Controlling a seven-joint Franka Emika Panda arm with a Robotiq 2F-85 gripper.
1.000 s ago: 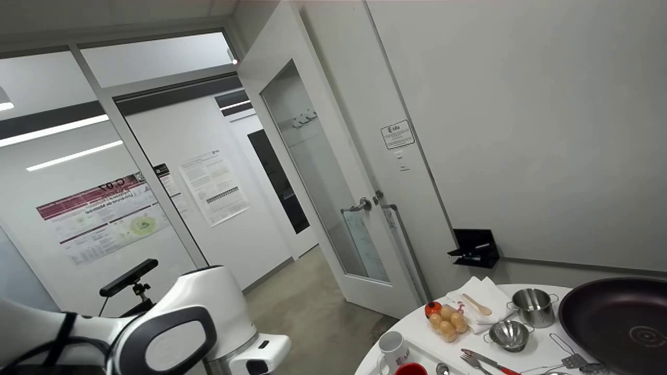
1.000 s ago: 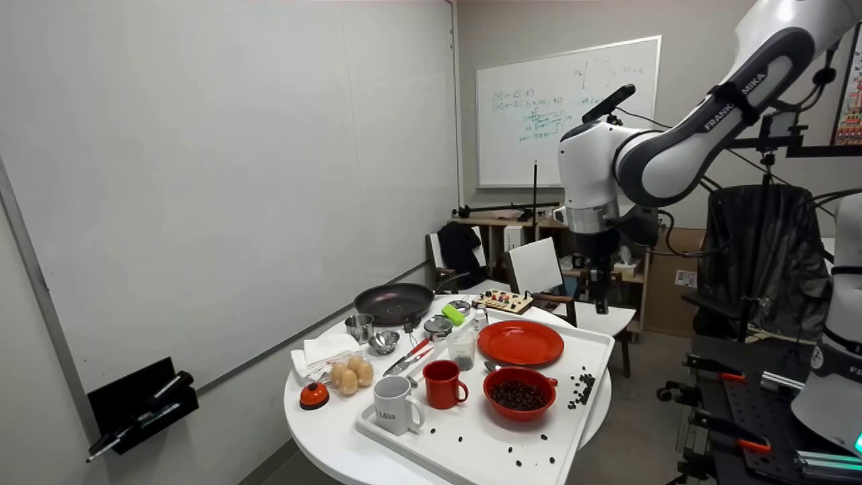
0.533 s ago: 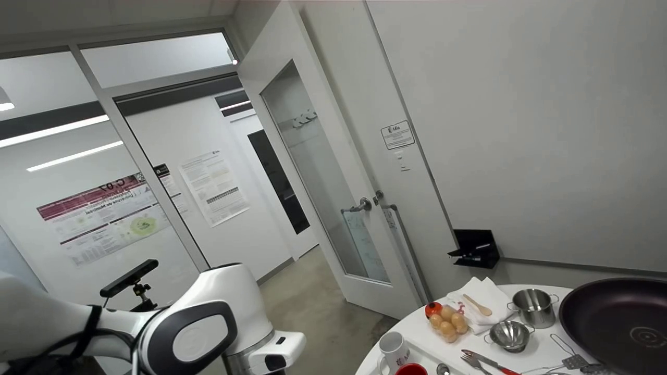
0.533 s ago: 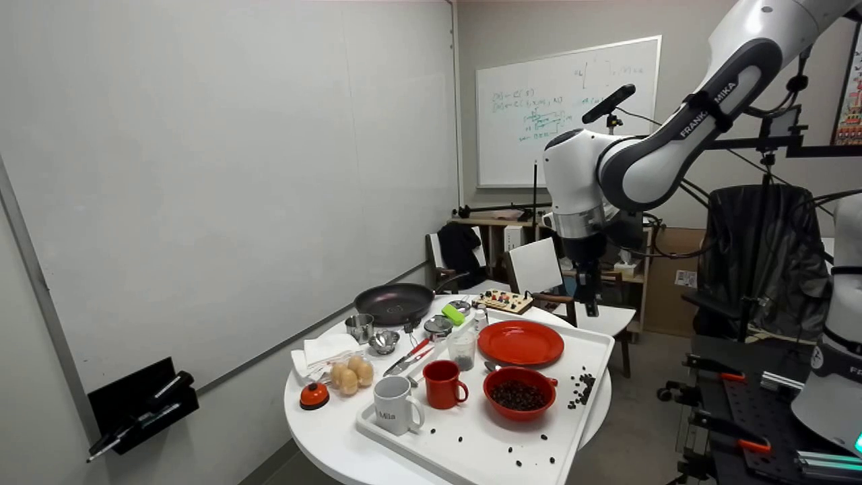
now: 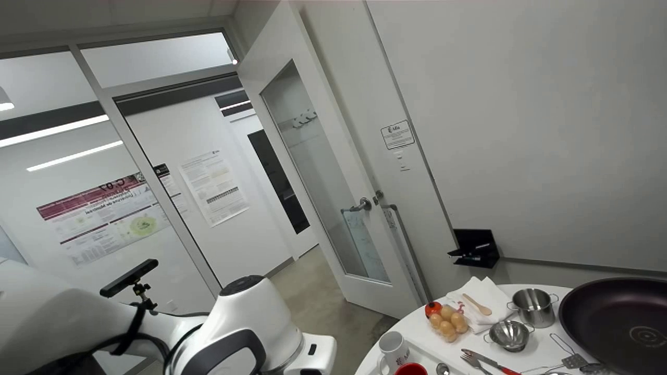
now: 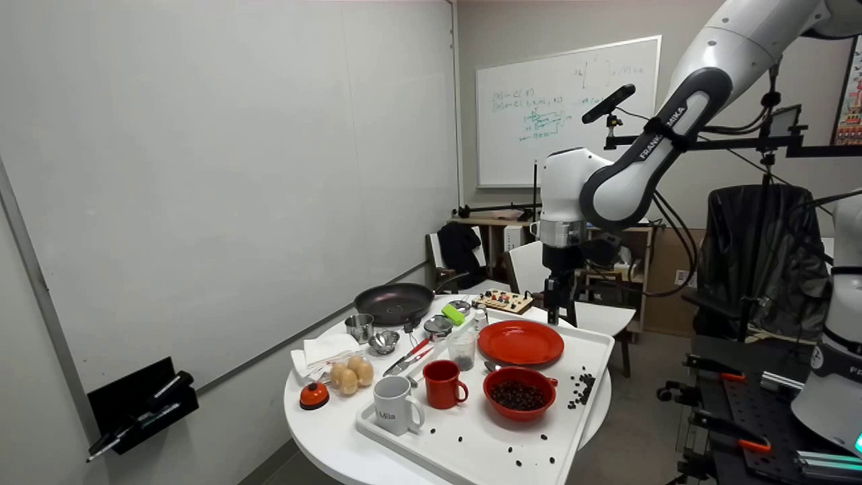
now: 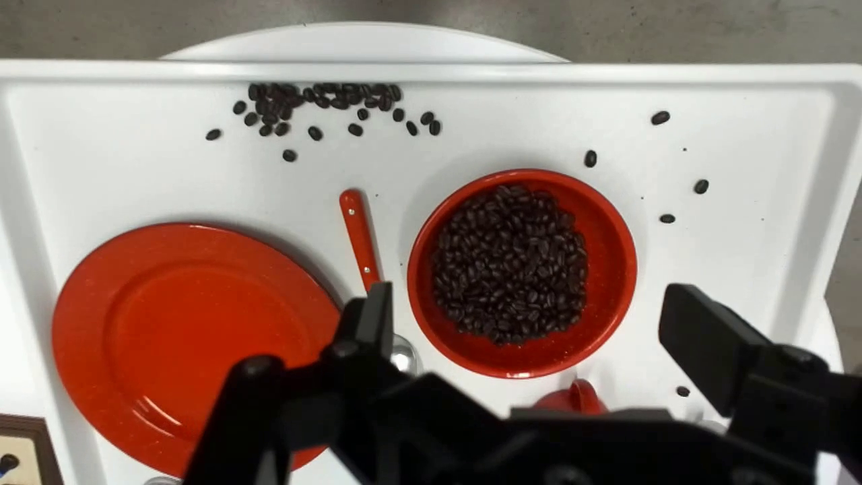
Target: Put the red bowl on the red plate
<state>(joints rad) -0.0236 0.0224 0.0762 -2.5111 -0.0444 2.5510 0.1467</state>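
Observation:
The red bowl (image 6: 515, 413) stands upright on the white tray (image 6: 475, 441) and holds dark beans. It also shows in the wrist view (image 7: 608, 283), between my fingers in the picture but well below them. The red plate (image 6: 520, 342) lies on the tray beside the bowl with nothing on it; in the wrist view the plate (image 7: 195, 323) is at the left, partly hidden by my gripper. My gripper (image 7: 528, 293) is wide open and empty. In an exterior view the gripper (image 6: 552, 318) points down, above and behind the plate's far edge.
A red-handled spoon (image 7: 360, 236) lies between plate and bowl. A red mug (image 6: 441, 385), a grey mug (image 6: 392, 407) and a clear cup (image 6: 463, 350) stand on the tray. Loose beans (image 7: 276, 104) lie along its edge. A black pan (image 6: 394, 304) and small pots stand beyond.
The arm has moved toward the table: leftward and slightly down in an exterior view, rightward in an exterior view. The bowl, plate and other objects have not moved.

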